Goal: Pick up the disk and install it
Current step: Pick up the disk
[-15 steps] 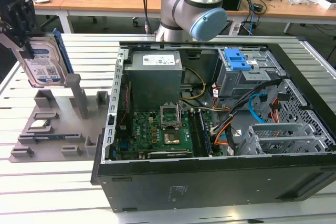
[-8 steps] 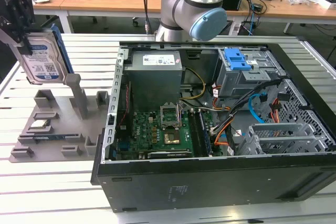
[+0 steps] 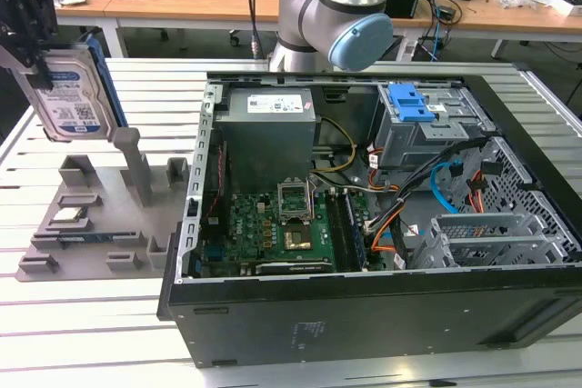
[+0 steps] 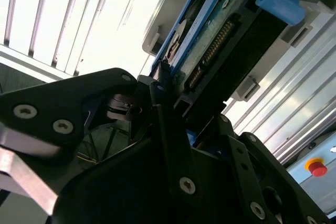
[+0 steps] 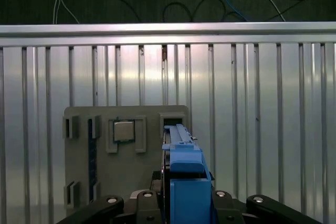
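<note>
Gripping flat metal disk [image 3: 75, 102] (blue-framed), black tool [image 3: 33, 38]

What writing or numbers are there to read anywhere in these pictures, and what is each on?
White label with a blue band on the silver metal disk, held up in the black hand: print and barcodes, too small to read.
White sticker on the large grey power supply box: too small to read.
No other text is legible.
</note>
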`<state>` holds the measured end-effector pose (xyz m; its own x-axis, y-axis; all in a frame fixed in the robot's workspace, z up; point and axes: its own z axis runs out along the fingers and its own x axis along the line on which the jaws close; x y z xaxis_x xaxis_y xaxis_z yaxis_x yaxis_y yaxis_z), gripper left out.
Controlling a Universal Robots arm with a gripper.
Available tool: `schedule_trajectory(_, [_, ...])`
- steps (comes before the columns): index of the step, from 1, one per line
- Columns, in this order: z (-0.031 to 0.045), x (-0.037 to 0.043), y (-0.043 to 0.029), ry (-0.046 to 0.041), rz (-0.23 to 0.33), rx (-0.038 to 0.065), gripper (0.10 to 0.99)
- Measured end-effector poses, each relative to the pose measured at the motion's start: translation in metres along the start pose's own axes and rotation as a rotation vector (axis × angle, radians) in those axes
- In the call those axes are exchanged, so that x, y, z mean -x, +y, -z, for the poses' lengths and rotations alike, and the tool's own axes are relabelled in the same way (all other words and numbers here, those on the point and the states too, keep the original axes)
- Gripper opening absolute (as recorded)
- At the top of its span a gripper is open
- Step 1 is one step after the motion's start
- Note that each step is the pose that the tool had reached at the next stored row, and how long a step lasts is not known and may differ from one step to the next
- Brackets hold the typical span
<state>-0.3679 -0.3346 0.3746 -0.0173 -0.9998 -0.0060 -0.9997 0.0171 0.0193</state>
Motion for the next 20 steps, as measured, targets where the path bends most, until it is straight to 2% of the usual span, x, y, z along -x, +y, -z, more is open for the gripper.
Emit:
schedule_trajectory(5, [0.0079, 0.0000, 0.0000, 0.0000, 0.000, 0.000, 0.365])
schedule_trajectory(14, [0.0176, 0.0001, 0.0001, 0.0000, 0.000, 0.000, 0.365])
schedule_trajectory(20, [0.0277, 0.0002, -0.0001, -0.0001, 0.000, 0.000, 0.365])
